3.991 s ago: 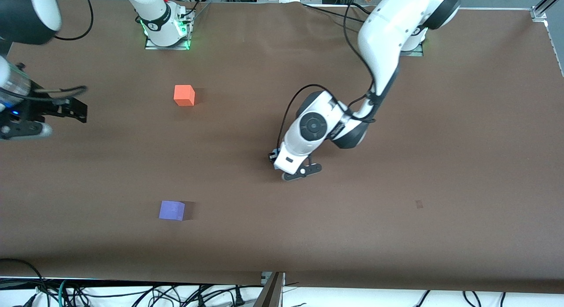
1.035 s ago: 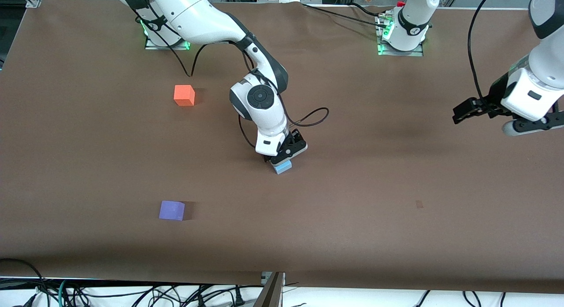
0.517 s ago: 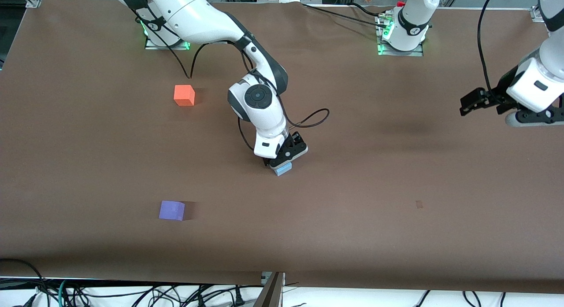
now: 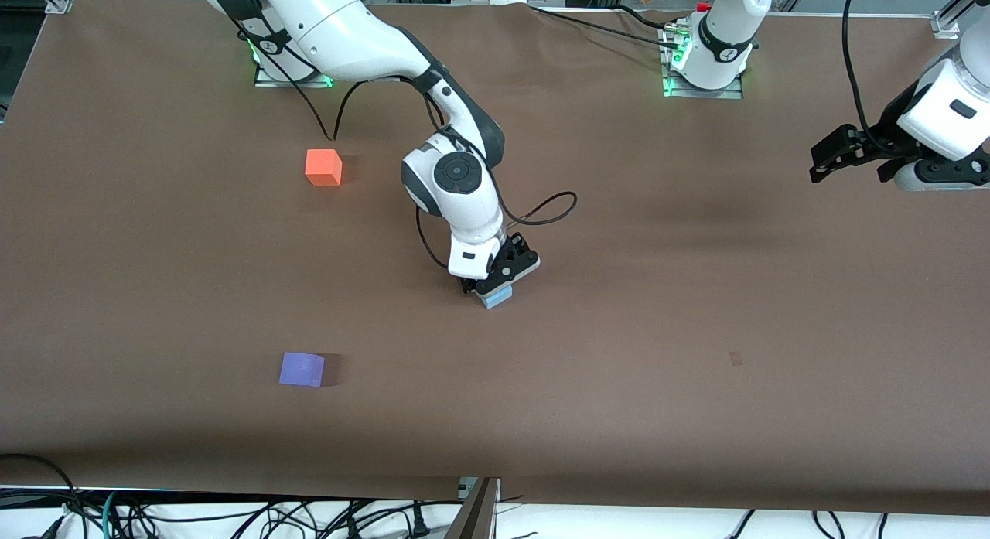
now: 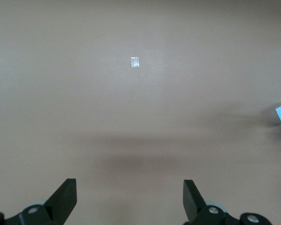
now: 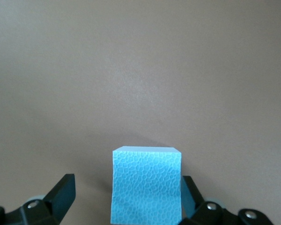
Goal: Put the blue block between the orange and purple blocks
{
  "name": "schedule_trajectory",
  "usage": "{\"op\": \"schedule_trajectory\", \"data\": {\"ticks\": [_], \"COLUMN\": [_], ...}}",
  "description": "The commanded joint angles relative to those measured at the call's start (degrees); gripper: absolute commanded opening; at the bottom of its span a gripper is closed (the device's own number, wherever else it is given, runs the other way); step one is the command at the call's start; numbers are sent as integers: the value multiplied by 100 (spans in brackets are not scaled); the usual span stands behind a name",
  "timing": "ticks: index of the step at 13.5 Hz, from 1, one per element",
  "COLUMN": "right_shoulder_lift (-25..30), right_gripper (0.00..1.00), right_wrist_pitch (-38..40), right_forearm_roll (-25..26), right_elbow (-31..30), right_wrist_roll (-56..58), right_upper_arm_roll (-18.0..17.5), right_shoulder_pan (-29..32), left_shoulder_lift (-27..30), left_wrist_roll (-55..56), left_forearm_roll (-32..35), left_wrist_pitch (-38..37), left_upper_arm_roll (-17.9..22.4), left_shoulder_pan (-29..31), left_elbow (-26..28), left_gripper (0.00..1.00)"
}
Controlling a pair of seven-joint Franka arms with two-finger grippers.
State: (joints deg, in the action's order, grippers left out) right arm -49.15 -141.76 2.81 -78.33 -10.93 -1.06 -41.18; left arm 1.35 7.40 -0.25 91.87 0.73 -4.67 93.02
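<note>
The blue block (image 4: 499, 296) rests on the table, toward the left arm's end from the other two cubes. My right gripper (image 4: 495, 285) stands low over it, open, fingers on either side. In the right wrist view the blue block (image 6: 147, 185) sits between the fingers of the right gripper (image 6: 128, 190), close to one finger, with a gap at the other. The orange block (image 4: 323, 168) lies nearer the robots' bases. The purple block (image 4: 302, 369) lies nearer the front camera. My left gripper (image 4: 839, 156) hangs open and empty above the left arm's end of the table, shown also in its wrist view (image 5: 129, 192).
The brown table cover (image 4: 696, 291) carries a small mark (image 4: 735, 359) toward the left arm's end, which the left wrist view shows as a pale mark (image 5: 135, 62). Cables hang along the table's front edge (image 4: 309, 516).
The right gripper has come down a long way around the blue block, still open. The left arm has drawn up and back toward its end of the table.
</note>
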Motion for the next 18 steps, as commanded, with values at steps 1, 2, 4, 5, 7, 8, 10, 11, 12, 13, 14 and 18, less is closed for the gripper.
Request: {"op": "schedule_trajectory", "data": {"ticks": [1,2,4,5,7,8,10,11,12,13,14,18], "right_shoulder_lift": [-86,-104,-156,-191,-262,-253,-227,-227,-183,-87,9,554], "right_gripper": [100,100,100,100,99,78,32,21,20,20,19,19], "right_wrist_pitch": [35,35,17,17,17,17,35,35,70,87,227,1437], "right_forearm_roll": [97,97,88,80,62,71,62,62,71,45,27,1], "right_elbow": [90,82,81,90,90,82,99,116,125,125,117,82], "right_wrist_roll": [30,21,-5,-5,-14,3,30,13,39,47,13,-207], "right_upper_arm_roll": [-17,-9,-17,-17,-17,-17,-17,-17,-9,52,114,894], "right_shoulder_pan": [14,-4,-39,-39,-39,-39,-4,-4,13,48,101,154], "left_shoulder_lift": [-100,-100,-117,-135,-161,-170,-179,-240,-240,-232,-232,-232], "left_wrist_roll": [-72,-80,42,121,69,78,69,69,86,95,113,157], "left_forearm_roll": [182,235,236,244,253,253,244,236,244,236,209,174], "left_wrist_pitch": [-344,-337,-406,-407,-398,-398,-372,-354,-363,-389,-389,-380], "left_upper_arm_roll": [41,24,-47,-56,-47,-47,-47,-47,-47,-56,-64,-144], "left_shoulder_pan": [88,132,63,45,54,54,98,89,63,45,36,45], "left_elbow": [-477,-522,-513,-513,-513,-505,-496,-522,-513,-513,-522,-531], "left_gripper": [100,100,100,100,100,100,100,100,100,100,100,100]}}
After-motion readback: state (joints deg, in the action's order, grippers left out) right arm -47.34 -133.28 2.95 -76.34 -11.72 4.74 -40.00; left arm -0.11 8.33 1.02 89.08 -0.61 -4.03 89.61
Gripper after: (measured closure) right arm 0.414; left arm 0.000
